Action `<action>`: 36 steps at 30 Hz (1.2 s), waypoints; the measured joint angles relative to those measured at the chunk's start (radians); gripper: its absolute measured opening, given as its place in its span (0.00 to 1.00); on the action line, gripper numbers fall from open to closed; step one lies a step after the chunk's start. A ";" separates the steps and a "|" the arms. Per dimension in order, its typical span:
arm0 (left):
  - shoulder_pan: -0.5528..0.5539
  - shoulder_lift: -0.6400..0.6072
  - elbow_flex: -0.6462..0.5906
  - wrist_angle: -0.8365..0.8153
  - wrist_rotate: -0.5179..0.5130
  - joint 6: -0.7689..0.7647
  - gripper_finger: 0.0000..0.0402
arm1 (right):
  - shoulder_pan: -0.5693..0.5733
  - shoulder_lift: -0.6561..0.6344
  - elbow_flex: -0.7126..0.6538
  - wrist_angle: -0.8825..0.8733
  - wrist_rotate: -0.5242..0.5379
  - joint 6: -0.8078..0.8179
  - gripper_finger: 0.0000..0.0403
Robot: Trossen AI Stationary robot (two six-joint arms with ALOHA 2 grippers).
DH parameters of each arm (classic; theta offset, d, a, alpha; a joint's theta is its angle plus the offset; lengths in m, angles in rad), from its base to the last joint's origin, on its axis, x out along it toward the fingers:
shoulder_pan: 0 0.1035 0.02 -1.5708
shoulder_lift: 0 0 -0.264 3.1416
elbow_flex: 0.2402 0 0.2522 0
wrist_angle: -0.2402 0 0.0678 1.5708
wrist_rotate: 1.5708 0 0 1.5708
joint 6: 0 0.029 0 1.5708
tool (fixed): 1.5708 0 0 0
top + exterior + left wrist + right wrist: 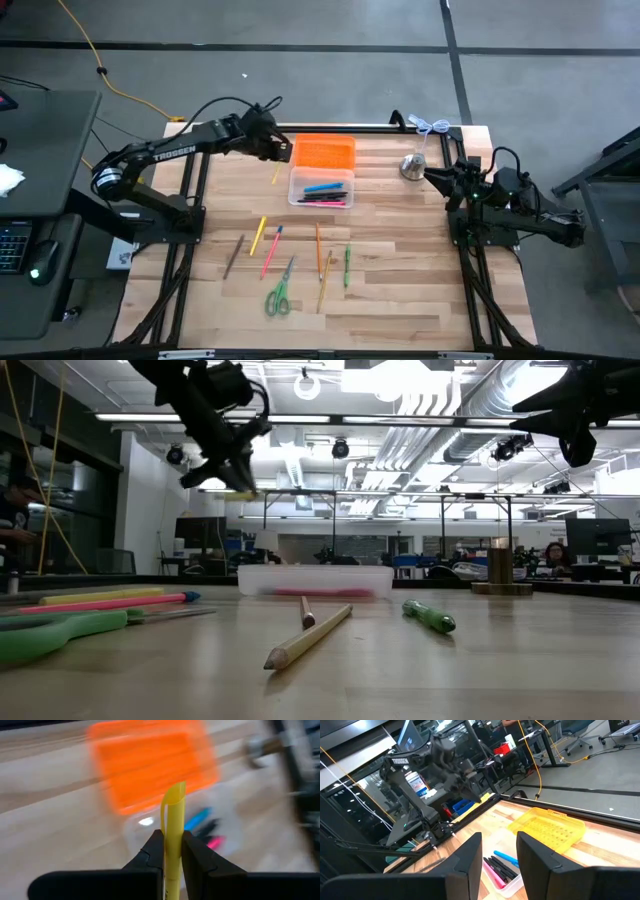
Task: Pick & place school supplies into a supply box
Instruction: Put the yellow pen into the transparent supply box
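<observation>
white "trossen" lettering runs along the left arm (pixel 175 150); nothing else legible

Open-plan robotics lab. Exposed ceiling ducts (pixel 470 400), rows of distant workstations (pixel 420 565). A wooden counter (pixel 400 300) on a concrete floor (pixel 300 20).

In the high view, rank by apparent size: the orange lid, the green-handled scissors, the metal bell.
Largest to smallest, as seen from above:
1. orange lid
2. green-handled scissors, long but thin
3. metal bell, compact

The scissors and the bell look close in area, so their order is unsure.
</observation>
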 joint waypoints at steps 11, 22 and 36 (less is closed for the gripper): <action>0.000 0.000 0.000 0.266 0.222 -0.035 0.17 | 0.000 0.000 0.000 0.000 0.000 0.000 0.24; -0.080 0.000 0.000 0.424 0.247 -0.059 0.17 | 0.000 0.000 0.000 0.000 0.016 -0.008 0.24; -0.159 0.000 0.001 0.484 0.178 -0.069 0.17 | 0.000 0.000 0.000 0.000 0.018 -0.008 0.25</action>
